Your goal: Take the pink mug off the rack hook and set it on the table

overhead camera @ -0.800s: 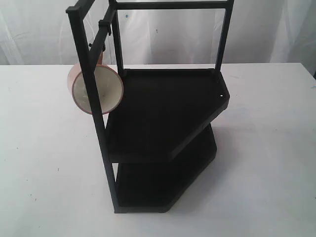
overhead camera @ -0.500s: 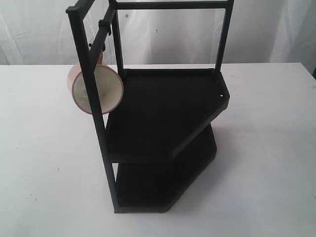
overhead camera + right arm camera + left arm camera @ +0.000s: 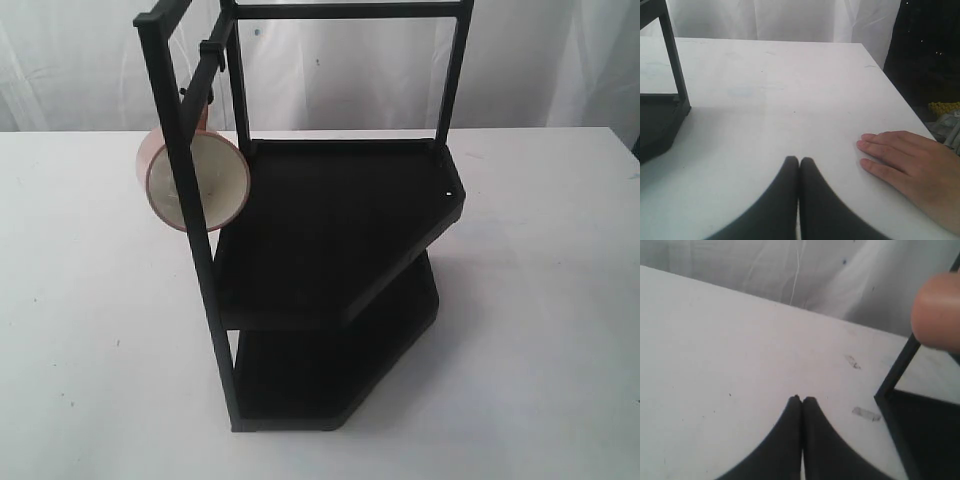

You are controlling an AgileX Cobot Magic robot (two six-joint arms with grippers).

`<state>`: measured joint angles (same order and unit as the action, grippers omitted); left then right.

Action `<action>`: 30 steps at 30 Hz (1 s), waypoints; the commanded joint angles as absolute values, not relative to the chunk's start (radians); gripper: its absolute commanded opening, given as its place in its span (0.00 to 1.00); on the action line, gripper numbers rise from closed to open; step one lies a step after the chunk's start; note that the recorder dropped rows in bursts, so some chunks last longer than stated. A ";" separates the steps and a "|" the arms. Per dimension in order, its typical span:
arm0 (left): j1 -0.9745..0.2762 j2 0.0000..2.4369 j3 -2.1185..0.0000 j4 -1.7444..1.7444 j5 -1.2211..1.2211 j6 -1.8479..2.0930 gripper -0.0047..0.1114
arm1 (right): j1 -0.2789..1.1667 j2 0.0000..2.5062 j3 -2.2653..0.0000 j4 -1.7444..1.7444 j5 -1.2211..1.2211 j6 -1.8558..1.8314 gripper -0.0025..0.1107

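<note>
**Left gripper** (image 3: 802, 399): The jaws are closed, tips pressed together with nothing between them. They sit over bare white tabletop (image 3: 80, 330), to the left of the rack and clear of it. This gripper does not appear in the exterior view.

**Pink mug** (image 3: 222, 180): The mug hangs on the left side of the rack (image 3: 330, 230), high above the tabletop. It is tipped on its side, with the cream inside facing the near edge. A black corner post of the rack crosses in front of its opening. In the left wrist view the mug (image 3: 937, 310) is a blurred pink shape beside a rack post.

**Rack hook** (image 3: 214, 60): A short black peg at the top bar, directly above the mug. The mug's handle is at the hook, largely hidden behind the post.

**Rack:** Two dark shelves, upright near the middle of the tabletop. Both shelves are bare.

**Right gripper** (image 3: 799, 160): The jaws are closed, tips touching and holding nothing. They sit over the tabletop, to the right of the rack and well apart from it.

**Person's hand** (image 3: 910, 165): It lies flat, palm down, on the tabletop near the right edge, to the right of the right gripper.
</note>
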<state>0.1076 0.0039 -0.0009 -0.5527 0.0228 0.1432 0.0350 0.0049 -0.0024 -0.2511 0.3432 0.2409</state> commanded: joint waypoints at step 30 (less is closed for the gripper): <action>0.103 0.000 -0.197 -0.543 -0.522 -0.033 0.04 | 0.040 0.000 0.000 -0.260 0.342 0.240 0.02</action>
